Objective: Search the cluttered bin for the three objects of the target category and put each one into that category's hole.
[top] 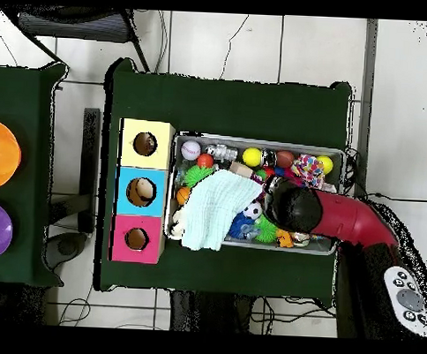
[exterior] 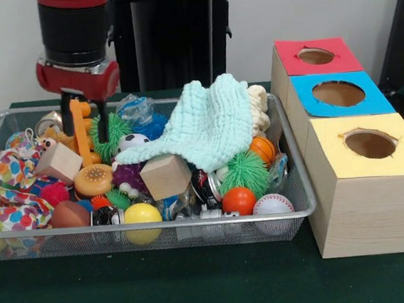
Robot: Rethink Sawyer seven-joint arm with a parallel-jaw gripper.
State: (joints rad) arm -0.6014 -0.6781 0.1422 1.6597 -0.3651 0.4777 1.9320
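Dark green cloth covers the counter, on which a silver wire-mesh bin crammed with toys is set to the left of three wooden boxes. Each box is topped with a round hole: the red-topped box farthest, the blue-topped box in the middle, the yellow-topped box nearest. The red and black hand is moving above the pile in the left part of the bin, its two dark fingers spread on either side of an upright orange plastic toy; whether the toy is actually pinched cannot be told. A mint-green knitted cloth is draped over the middle of the pile. The target category is not shown, so its three objects cannot be singled out; a white baseball, an orange ball and a yellow ball are seen along the near edge. Neighbouring pieces may be dragged up with the orange toy, since a green spiky ball and a wooden cube lie just beside it, and further items may be hidden beneath the cloth.
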